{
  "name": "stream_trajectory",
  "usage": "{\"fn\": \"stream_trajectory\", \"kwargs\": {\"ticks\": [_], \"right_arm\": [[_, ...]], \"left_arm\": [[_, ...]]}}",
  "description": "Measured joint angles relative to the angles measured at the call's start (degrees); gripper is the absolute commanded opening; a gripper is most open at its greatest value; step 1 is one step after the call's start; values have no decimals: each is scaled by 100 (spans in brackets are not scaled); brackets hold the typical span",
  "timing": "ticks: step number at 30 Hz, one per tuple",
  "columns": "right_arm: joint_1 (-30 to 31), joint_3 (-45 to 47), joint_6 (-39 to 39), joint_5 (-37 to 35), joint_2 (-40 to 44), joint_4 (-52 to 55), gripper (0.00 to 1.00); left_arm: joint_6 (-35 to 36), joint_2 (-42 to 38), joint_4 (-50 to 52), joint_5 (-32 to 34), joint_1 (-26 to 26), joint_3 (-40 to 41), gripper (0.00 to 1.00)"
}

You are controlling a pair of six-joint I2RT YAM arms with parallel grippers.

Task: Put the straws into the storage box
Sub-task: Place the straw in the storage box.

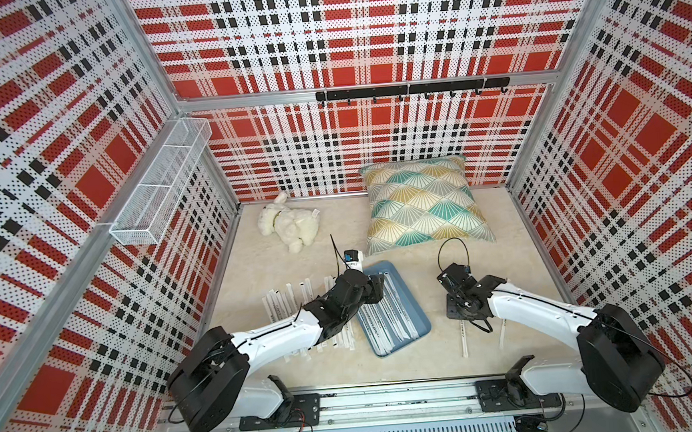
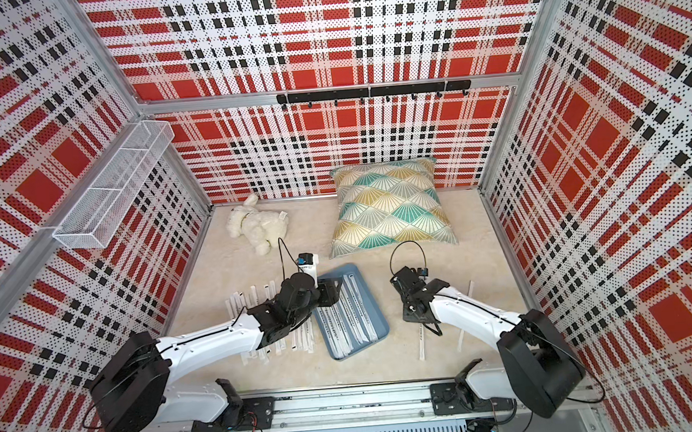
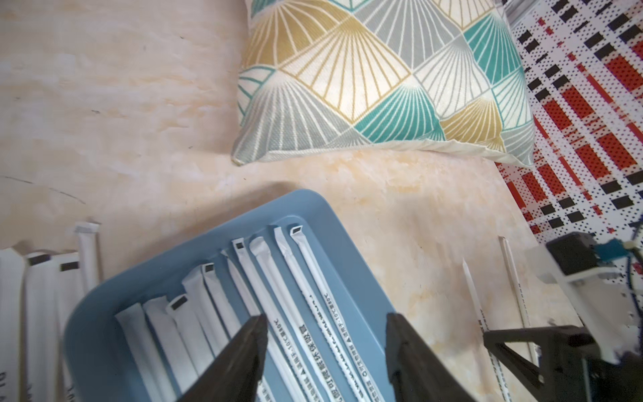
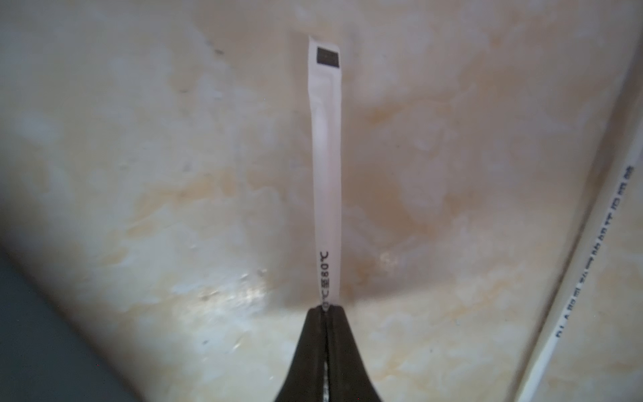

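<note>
The slate-blue storage box (image 1: pixel 423 325) (image 2: pixel 382 328) lies mid-floor with several paper-wrapped straws (image 1: pixel 389 318) (image 3: pixel 278 278) lying lengthwise in it. More straws (image 1: pixel 283 300) (image 2: pixel 242 301) lie in a row on the floor to its left, partly hidden under my left arm. My left gripper (image 3: pixel 325 318) hovers open over the box's far half, nothing between its fingers. My right gripper (image 4: pixel 327 308) is low on the floor right of the box, shut on one straw (image 4: pixel 326 174) (image 1: pixel 463 338). Another loose straw (image 4: pixel 591 261) (image 1: pixel 502 333) lies beside it.
A patterned pillow (image 1: pixel 422 203) and a white plush toy (image 1: pixel 290 225) rest at the back of the floor. A white wire basket (image 1: pixel 163 184) hangs on the left wall and a black hook rail (image 1: pixel 410 89) on the back wall. Plaid walls close in three sides.
</note>
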State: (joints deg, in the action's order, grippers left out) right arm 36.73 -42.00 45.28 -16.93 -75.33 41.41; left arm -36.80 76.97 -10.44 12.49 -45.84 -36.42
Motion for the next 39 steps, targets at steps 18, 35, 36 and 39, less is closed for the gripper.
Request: {"fn": "stream_trajectory", "kwargs": {"ticks": [18, 35, 36, 39], "right_arm": [[1624, -2461, -1427, -505, -2232, -590, 8], [1416, -2197, -1661, -435, -2885, -1414, 13], [1410, -2186, -1672, -437, -2885, -1432, 13], [1399, -2186, -1714, -442, -2892, -1469, 16]], "left_arm": [[-345, -1377, 551, 146, 1126, 951, 58], [-382, -1370, 570, 116, 1139, 1014, 57], [-385, -1370, 573, 116, 1139, 1014, 57], [-385, -1370, 573, 116, 1139, 1014, 57]]}}
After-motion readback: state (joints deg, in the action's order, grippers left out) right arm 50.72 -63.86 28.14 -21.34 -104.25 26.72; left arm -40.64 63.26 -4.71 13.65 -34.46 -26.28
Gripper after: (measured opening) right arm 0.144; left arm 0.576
